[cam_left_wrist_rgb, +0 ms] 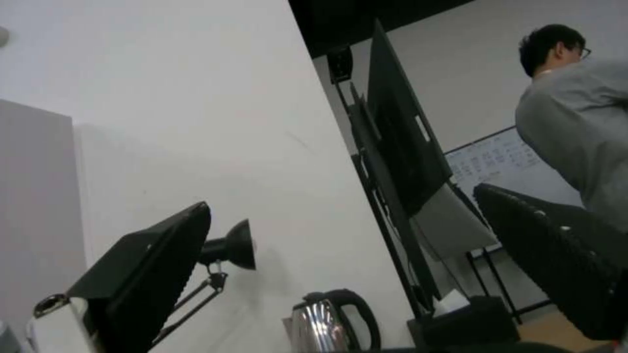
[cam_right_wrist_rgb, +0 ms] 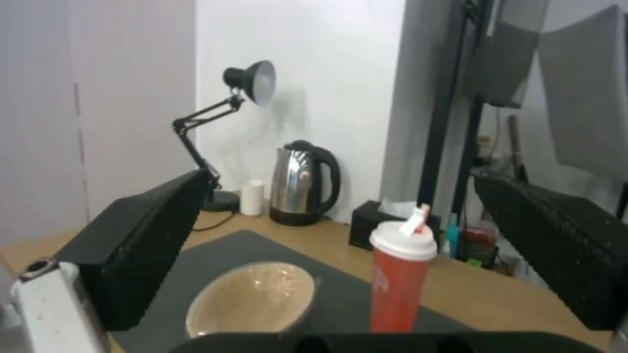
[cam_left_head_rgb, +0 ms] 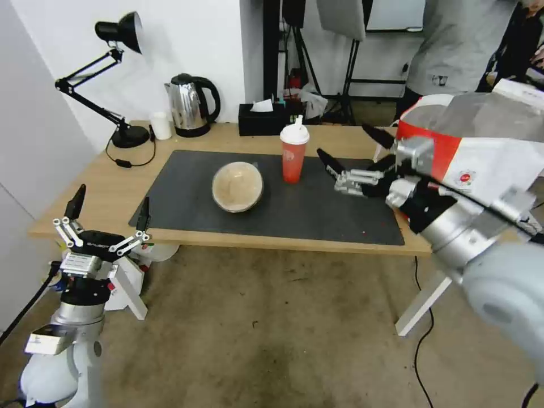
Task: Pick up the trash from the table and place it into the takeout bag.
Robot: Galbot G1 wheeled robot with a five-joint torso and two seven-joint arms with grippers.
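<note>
On the table (cam_left_head_rgb: 111, 187), a dark grey mat (cam_left_head_rgb: 317, 212) carries two pieces of trash: a round beige-filled bowl (cam_left_head_rgb: 237, 186) and a red drink cup (cam_left_head_rgb: 293, 153) with a white domed lid. The takeout bag (cam_left_head_rgb: 487, 148), red and white with foil lining, stands at the table's right end. My right gripper (cam_left_head_rgb: 347, 143) hovers open above the mat, just right of the cup and in front of the bag, holding nothing. In the right wrist view the cup (cam_right_wrist_rgb: 400, 280) and bowl (cam_right_wrist_rgb: 252, 298) sit between its fingers (cam_right_wrist_rgb: 141, 247), farther off. My left gripper (cam_left_head_rgb: 111, 205) waits open, raised by the table's front left corner.
A steel kettle (cam_left_head_rgb: 192, 105), a black tissue box (cam_left_head_rgb: 260, 119), a white cup (cam_left_head_rgb: 161, 125) and a black desk lamp (cam_left_head_rgb: 116, 85) line the table's back edge. A person in grey (cam_left_head_rgb: 462, 45) stands behind the bag. Carpeted floor lies in front of the table.
</note>
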